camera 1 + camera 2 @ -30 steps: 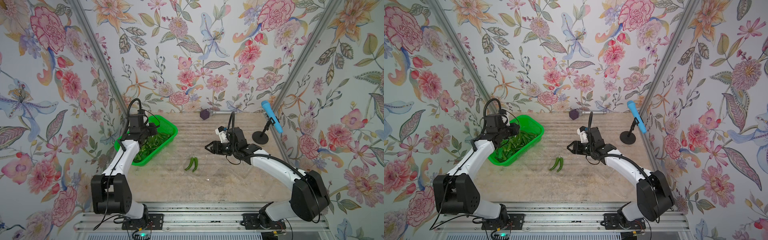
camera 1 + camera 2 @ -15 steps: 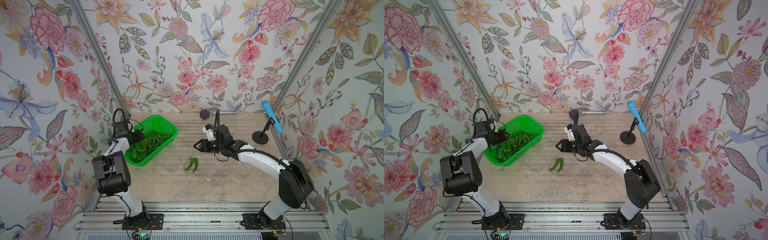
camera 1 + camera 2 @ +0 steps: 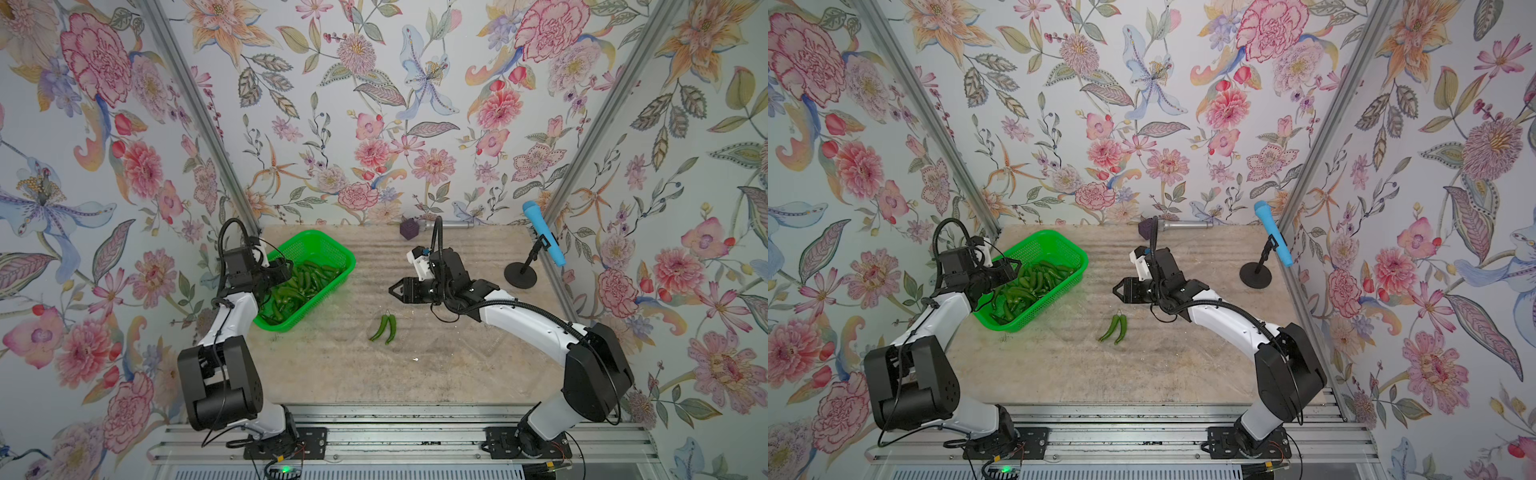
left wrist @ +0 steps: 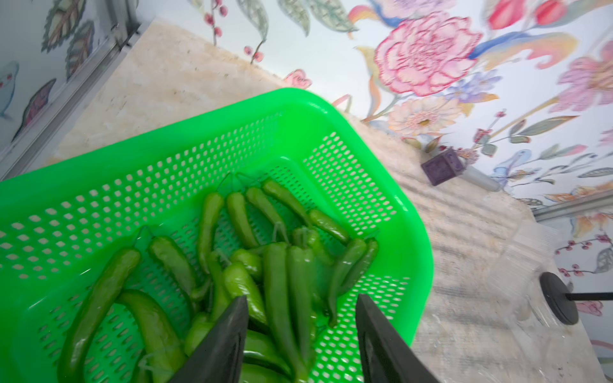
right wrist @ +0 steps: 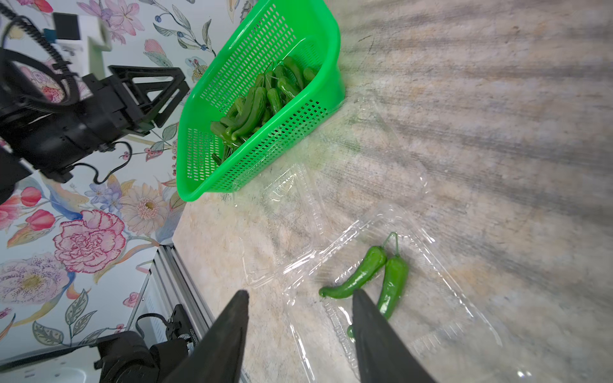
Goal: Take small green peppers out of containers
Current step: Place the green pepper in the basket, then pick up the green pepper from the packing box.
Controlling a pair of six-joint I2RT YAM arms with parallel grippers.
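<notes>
- Left jaws: apart, gripping nothing, over the green perforated basket (image 3: 322,251) on the table (image 3: 332,374), left side.
- In this basket: a heap of small green peppers (image 4: 278,275).
- Right jaws: apart, also empty, above the table's middle.
- Near them, two more small green peppers (image 5: 365,275) side by side inside an open clear clamshell container (image 5: 447,298).
</notes>
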